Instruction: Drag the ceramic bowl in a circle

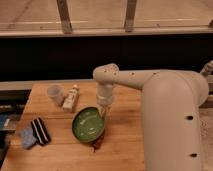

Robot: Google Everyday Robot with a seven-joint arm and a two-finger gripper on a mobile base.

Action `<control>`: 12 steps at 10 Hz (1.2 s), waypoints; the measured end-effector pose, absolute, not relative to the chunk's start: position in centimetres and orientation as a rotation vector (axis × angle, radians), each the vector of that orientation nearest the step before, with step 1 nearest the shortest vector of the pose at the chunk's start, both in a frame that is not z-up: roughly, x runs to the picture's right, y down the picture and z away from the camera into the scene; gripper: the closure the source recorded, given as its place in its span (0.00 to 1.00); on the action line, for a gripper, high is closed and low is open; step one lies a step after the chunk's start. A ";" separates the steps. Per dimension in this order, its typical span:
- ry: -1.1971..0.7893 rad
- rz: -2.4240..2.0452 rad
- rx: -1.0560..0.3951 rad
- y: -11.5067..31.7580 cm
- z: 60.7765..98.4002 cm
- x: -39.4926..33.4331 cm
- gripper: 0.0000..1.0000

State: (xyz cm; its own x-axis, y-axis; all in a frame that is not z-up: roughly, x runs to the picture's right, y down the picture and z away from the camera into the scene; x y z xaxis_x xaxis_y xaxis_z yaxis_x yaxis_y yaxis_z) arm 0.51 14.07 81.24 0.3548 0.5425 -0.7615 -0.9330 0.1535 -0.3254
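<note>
The ceramic bowl (88,125) is round, shallow and glossy green with a darker rim. It hangs just above the wooden table (50,155) near its middle front. My gripper (103,111) comes down from the white arm (150,90) at the bowl's far right rim and holds that rim. The bowl partly covers a reddish-brown object (98,144) at its front right edge.
A small translucent cup (55,93) and a cream tube-like item (71,98) stand left of the gripper. A black striped object (40,131) and a blue item (26,137) lie at the table's left front. A dark wall and rail run behind.
</note>
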 end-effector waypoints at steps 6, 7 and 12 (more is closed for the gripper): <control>0.586 1.229 -0.771 6.1 87.4 6.9 1.00; 0.581 1.228 -0.766 5.0 88.2 6.8 0.95; 0.525 1.173 -0.826 5.7 87.2 3.1 0.46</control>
State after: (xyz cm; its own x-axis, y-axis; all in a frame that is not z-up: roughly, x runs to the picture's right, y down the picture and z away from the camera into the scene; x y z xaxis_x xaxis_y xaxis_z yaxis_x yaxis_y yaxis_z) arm 3.05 5.74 87.21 0.3233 0.5891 -0.7406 -0.9448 0.1562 -0.2881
